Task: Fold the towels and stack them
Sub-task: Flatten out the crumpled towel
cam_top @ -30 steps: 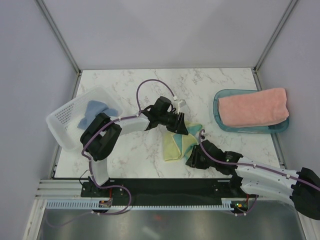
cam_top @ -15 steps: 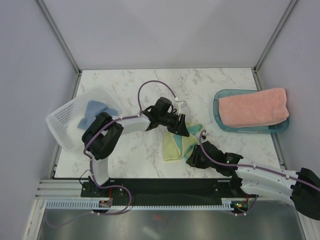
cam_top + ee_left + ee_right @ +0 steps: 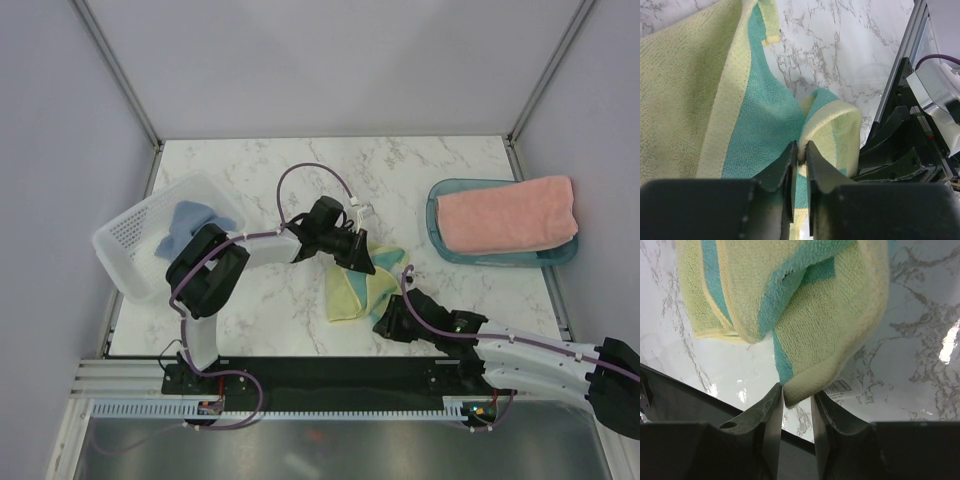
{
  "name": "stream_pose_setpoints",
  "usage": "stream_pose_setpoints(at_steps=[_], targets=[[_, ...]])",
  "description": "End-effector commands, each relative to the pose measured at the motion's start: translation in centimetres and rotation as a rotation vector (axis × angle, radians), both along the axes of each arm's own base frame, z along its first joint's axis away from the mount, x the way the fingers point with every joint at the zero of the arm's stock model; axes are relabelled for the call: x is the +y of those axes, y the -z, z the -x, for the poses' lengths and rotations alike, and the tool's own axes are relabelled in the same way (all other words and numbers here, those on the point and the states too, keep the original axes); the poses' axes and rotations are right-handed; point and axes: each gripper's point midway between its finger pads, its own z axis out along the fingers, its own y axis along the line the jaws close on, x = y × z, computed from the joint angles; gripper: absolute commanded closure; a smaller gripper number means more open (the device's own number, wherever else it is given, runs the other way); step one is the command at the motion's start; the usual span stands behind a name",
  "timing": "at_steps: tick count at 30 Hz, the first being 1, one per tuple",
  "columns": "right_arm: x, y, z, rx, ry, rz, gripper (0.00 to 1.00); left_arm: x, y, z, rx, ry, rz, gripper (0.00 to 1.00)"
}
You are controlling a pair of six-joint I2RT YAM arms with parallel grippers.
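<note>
Pinching a raised fold of the pale-yellow-and-teal towel (image 3: 685,100), my left jaws are clamped on it; my right jaws are closing on its near corner above the table (image 3: 920,365).

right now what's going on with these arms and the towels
Both arms are working the yellow-and-teal towel. The left hand pinches a raised fold of it; the right hand is closing on its near corner. A folded pink towel lies on the teal tray, and a blue-grey towel sits crumpled in the white basket.
</note>
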Motion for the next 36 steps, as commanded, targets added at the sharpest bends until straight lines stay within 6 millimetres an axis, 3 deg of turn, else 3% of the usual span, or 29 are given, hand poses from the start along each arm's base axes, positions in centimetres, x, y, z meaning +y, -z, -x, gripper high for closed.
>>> stream_pose_setpoints(at_steps=[1, 5, 8, 10, 11, 12, 16, 17, 18, 19, 20, 21, 22, 23, 24, 25, 27, 28, 30, 31, 33, 34, 36], targets=[[0.4, -0.4, -0.4, -0.018, 0.034, -0.042, 0.64, -0.6, -0.4, 0.1, -0.032, 0.045, 0.037, 0.86], [0.5, -0.3, -0.2, -0.021, 0.038, -0.048, 0.64, -0.6, -0.4, -0.1, -0.033, 0.041, 0.036, 0.98], [0.7, -0.2, -0.2, -0.018, 0.035, -0.046, 0.65, -0.7, -0.5, -0.2, -0.034, 0.032, 0.038, 0.98], [0.7, -0.1, -0.2, -0.021, 0.036, -0.043, 0.73, -0.7, -0.6, -0.3, -0.034, 0.027, 0.041, 0.98], [0.8, -0.1, -0.2, -0.022, 0.036, -0.046, 0.93, -0.7, -0.6, -0.4, -0.037, 0.017, 0.037, 0.98], [0.8, -0.3, -0.2, -0.027, 0.035, -0.048, 1.0, -0.6, -0.6, -0.7, -0.042, -0.002, 0.032, 0.98], [-0.3, -1.9, -1.2, -0.099, 0.047, 0.001, 1.0, 0.0, -2.4, -2.7, -0.085, -0.1, -0.004, 0.98], [-0.1, -4.2, -2.3, -0.158, 0.041, 0.026, 1.0, 0.6, -3.9, -3.1, -0.095, -0.125, -0.045, 0.98], [-1.6, -4.4, -2.3, -0.155, 0.046, 0.122, 1.0, 1.5, -4.5, -4.6, -0.166, -0.182, -0.095, 0.98], [-1.2, -7.4, -3.6, -0.213, 0.059, 0.132, 1.0, 2.1, -5.6, -5.3, -0.21, -0.219, -0.123, 0.98], [-2.2, -8.8, -4.9, -0.282, 0.076, 0.205, 1.0, 3.1, -8.2, -5.8, -0.257, -0.257, -0.143, 0.98], [-3.3, -9.6, -5.3, -0.305, 0.077, 0.282, 1.0, 4.4, -9.6, -7.3, -0.336, -0.33, -0.189, 0.98], [-3.2, -13.2, -7.1, -0.382, 0.123, 0.302, 1.0, 5.1, -11.7, -8.0, -0.382, -0.367, -0.19, 0.98], [-3.8, -14.9, -8.0, -0.421, 0.147, 0.339, 1.0, 6.0, -12.9, -8.1, -0.41, -0.391, -0.208, 0.98], [-4.7, -16.2, -8.4, -0.452, 0.13, 0.415, 1.0, 7.3, -15.9, -8.3, -0.482, -0.429, -0.195, 0.98], [-4.2, -19.9, -9.6, -0.504, 0.162, 0.395, 1.0, 7.8, -17.6, -8.2, -0.514, -0.443, -0.182, 0.98], [-5.6, -23.6, -10.9, -0.577, 0.185, 0.47, 1.0, 9.7, -22.5, -7.6, -0.582, -0.5, -0.152, 0.98], [-5.6, -27.2, -11.4, -0.627, 0.209, 0.445, 1.0, 10.5, -24.4, -7.3, -0.608, -0.532, -0.139, 0.98], [-6.7, -30.4, -11.8, -0.68, 0.23, 0.475, 1.0, 12.0, -27.9, -6.6, -0.653, -0.583, -0.104, 0.98], [-7.2, -33.0, -11.7, -0.734, 0.214, 0.479, 1.0, 13.1, -30.3, -5.4, -0.684, -0.6, -0.056, 0.98], [-8.3, -35.2, -11.6, -0.778, 0.227, 0.501, 1.0, 14.0, -32.7, -4.4, -0.709, -0.614, -0.014, 0.98], [-8.9, -37.2, -11.4, -0.814, 0.227, 0.491, 1.0, 14.7, -34.0, -3.5, -0.719, -0.622, 0.008, 0.98], [-9.2, -39.1, -11.1, -0.85, 0.215, 0.467, 1.0, 15.3, -35.1, -2.7, -0.724, -0.631, 0.038, 0.98]])
